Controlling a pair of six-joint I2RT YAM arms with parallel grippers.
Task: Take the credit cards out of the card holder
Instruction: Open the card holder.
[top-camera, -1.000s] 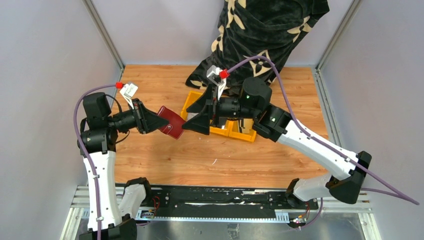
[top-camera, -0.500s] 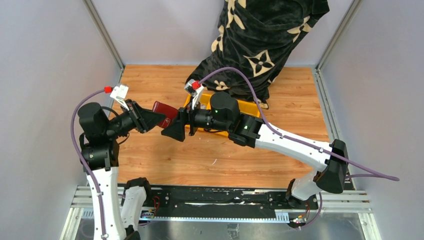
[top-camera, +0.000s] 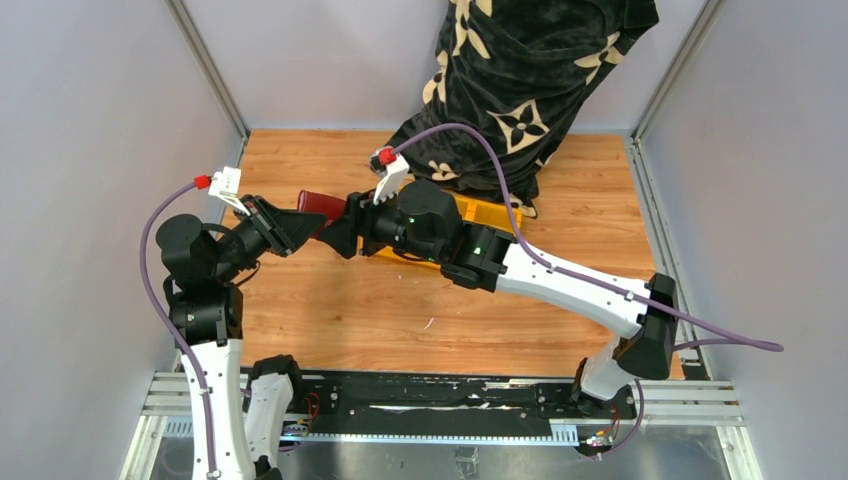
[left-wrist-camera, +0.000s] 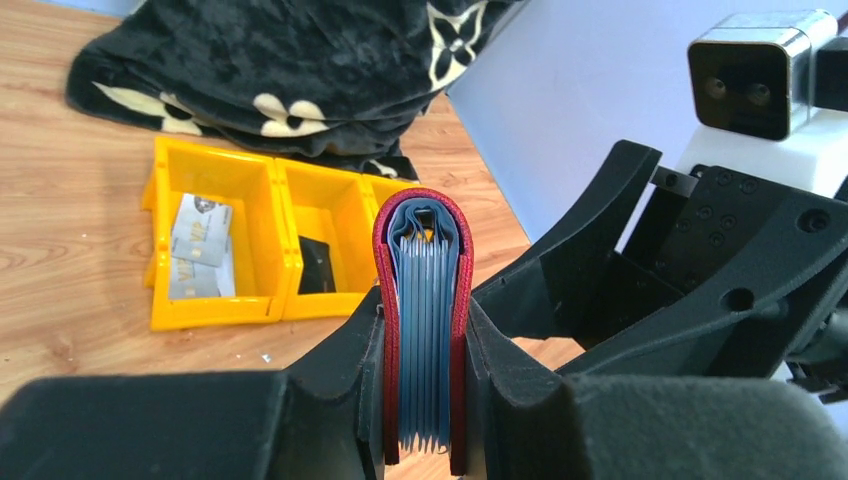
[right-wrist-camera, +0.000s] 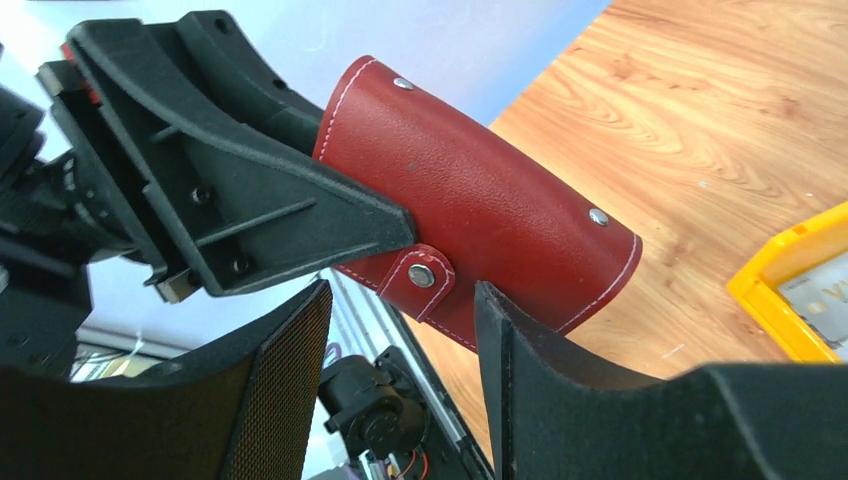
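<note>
Red card holder (right-wrist-camera: 470, 215): clenched it in left gripper (left-wrist-camera: 424, 340) mid-frame, straddled its snap tab (right-wrist-camera: 421, 275) with right gripper (right-wrist-camera: 402, 295) agape, likely unsnapping next.

Bright, even, soft-shadowed light; the near fingers (left-wrist-camera: 150, 425) blur in both wrist views.

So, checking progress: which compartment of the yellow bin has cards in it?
The leftmost compartment in the left wrist view: silvery credit cards lie there. The middle one holds a black object; the third is mostly hidden.

Overhead looks down; close wrist views share wallet (right-wrist-camera: 480, 220).
</note>
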